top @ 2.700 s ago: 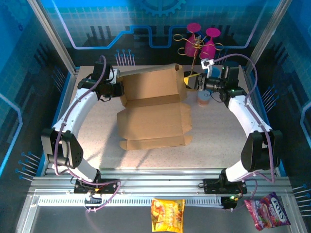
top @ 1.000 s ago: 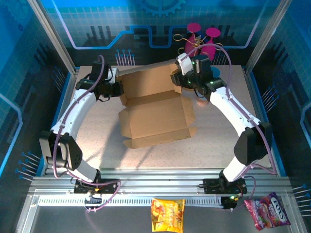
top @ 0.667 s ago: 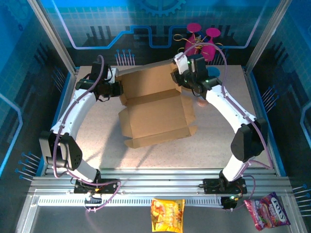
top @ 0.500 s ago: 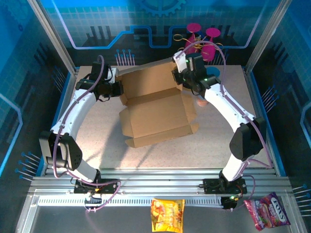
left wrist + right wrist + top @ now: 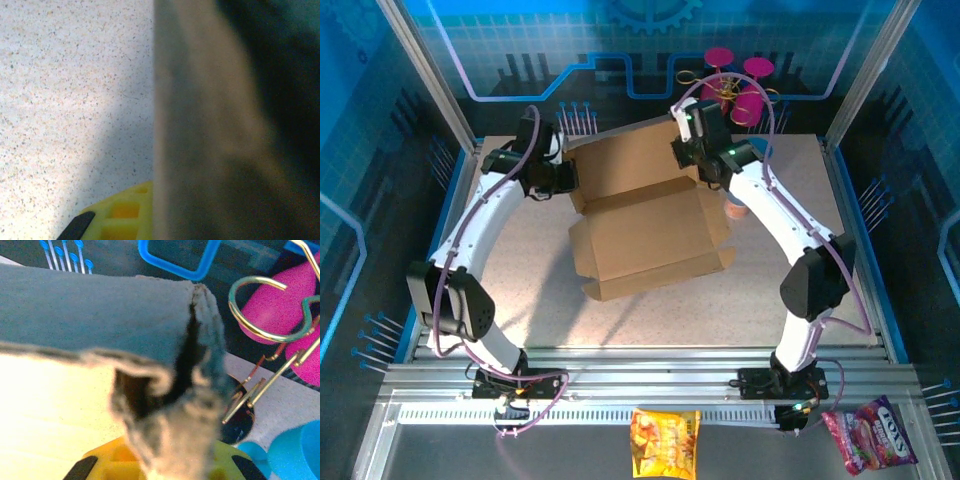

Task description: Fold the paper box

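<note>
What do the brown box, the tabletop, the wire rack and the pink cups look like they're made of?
Box: brown cardboard, matte, with fold creases and a fuzzy edge. Tabletop: smooth speckled stone or laminate; hard to tell which. Rack: shiny gold wire, likely metal, bent into loops. Cups: smooth pink, probably plastic.

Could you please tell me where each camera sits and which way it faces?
Top external: above and behind, looking down on the table; shows left arm and right arm, left claw and right claw gripping the paper box.
Left wrist: looks past its yellow finger at the box's edge and tabletop.
Right wrist: faces the box's crumpled corner, pink cups beyond.
Shared: all see the box.
</note>
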Action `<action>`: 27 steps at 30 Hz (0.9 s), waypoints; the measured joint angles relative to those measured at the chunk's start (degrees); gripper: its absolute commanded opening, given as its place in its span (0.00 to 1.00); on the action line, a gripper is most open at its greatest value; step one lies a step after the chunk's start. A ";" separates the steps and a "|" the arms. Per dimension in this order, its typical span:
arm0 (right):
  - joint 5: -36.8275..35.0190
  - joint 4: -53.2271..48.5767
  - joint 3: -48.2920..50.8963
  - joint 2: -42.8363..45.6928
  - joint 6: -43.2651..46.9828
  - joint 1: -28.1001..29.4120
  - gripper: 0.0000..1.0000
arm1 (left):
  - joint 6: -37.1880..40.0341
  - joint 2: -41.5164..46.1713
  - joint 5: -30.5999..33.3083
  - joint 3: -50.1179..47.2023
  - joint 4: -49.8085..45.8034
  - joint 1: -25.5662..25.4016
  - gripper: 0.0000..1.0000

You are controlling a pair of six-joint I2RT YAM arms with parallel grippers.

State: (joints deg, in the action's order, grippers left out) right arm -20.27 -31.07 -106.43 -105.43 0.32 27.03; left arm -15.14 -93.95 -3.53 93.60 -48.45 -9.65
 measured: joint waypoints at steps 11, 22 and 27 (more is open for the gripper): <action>-9.75 -11.76 -11.32 -8.00 -4.76 2.56 0.00 | -3.04 -6.03 2.45 8.83 -9.57 -0.66 0.00; -11.02 -14.64 -13.22 -8.26 -4.50 2.97 0.00 | -4.09 -7.67 2.40 12.72 -13.79 -0.72 0.00; -10.34 -16.74 -14.95 -8.50 -4.37 2.91 0.07 | -4.44 -8.13 2.14 13.40 -14.43 -0.72 0.00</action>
State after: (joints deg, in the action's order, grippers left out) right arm -30.61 -47.81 -121.38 -113.93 -4.05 29.93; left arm -19.57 -102.08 -1.39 107.00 -62.87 -10.37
